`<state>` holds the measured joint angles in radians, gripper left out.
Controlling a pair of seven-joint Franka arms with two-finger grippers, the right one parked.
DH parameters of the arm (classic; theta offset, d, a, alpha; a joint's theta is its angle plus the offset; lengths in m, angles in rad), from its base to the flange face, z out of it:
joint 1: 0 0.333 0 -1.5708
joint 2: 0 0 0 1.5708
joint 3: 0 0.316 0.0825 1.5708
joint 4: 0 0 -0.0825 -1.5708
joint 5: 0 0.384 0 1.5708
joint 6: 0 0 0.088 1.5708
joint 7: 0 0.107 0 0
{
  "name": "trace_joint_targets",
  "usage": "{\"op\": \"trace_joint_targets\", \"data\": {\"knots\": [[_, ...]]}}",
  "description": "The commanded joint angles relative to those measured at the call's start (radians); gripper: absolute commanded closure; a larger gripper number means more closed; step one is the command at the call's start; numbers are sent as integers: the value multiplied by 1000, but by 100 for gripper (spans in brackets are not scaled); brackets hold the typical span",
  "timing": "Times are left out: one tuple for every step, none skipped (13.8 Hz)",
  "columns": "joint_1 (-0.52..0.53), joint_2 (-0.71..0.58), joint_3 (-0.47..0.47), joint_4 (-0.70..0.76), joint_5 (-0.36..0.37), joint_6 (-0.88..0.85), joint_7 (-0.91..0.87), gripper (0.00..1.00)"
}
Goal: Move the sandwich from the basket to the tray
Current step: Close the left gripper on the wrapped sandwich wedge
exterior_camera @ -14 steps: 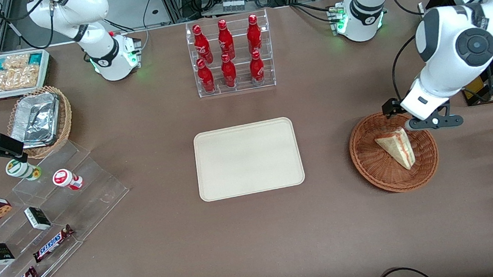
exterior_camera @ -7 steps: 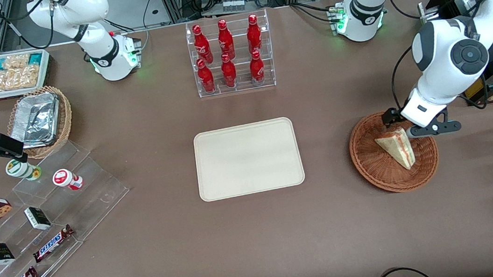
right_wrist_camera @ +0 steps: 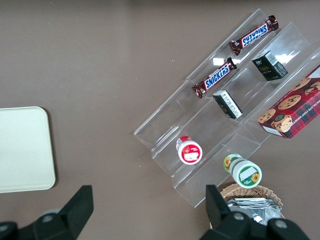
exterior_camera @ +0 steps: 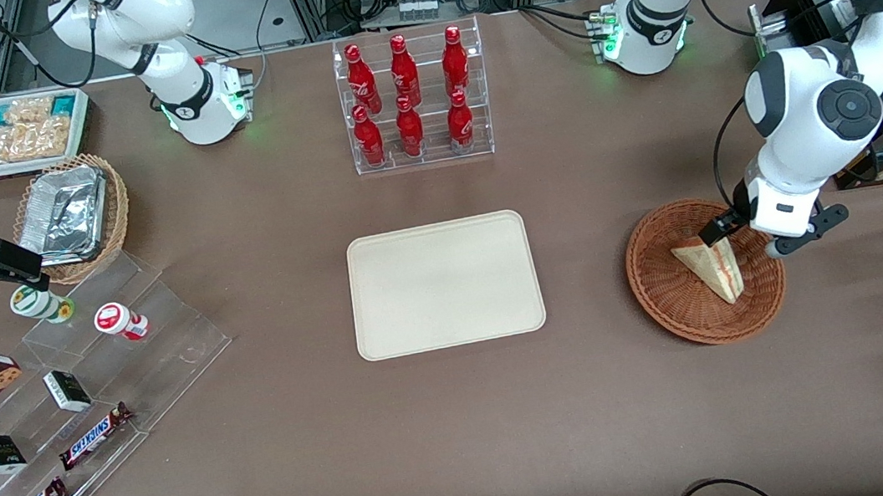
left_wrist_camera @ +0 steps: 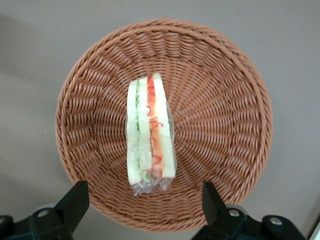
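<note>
- Gripper (left_wrist_camera: 142, 210) has shifted over the basket (exterior_camera: 668, 309) since the previous frame; fingers (left_wrist_camera: 75, 202) spread wide, holding nothing.
- Sandwich (left_wrist_camera: 149, 135) lies in basket, between and below fingers.
- Tray (exterior_camera: 444, 284) well apart on tabletop (exterior_camera: 348, 445); nothing obstructs.

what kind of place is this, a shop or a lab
Most likely a robot lab staged as a snack shop: red bottles in a clear acrylic rack, chocolate bars on clear stepped shelves, cabling past the table edge. The left arm's hand hangs open above the wrapped triangular sandwich in the reddish-brown wicker basket.
</note>
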<state>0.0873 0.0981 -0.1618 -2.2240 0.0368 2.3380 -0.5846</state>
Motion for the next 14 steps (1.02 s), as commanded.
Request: {"op": "trace_joint_targets", "data": {"knots": [[11,15,-10,-13,0,46,-78,0],[9,28,-10,-11,0,49,-78,0],[8,38,-10,-8,2,50,-78,0],[8,52,-10,-6,11,52,-77,0],[8,61,-10,-6,11,61,-75,0],[8,69,-10,-5,11,69,-75,0],[9,80,-10,-5,11,76,-75,0],[9,93,-10,-3,11,89,-75,0],[9,104,-10,-3,11,101,-75,0],[9,118,-10,-2,11,113,-75,0],[11,130,-10,-3,12,130,-75,0],[11,140,-10,-3,12,136,-74,0],[11,150,-10,-2,12,138,-73,0],[11,159,-8,0,12,138,-73,0]]}}
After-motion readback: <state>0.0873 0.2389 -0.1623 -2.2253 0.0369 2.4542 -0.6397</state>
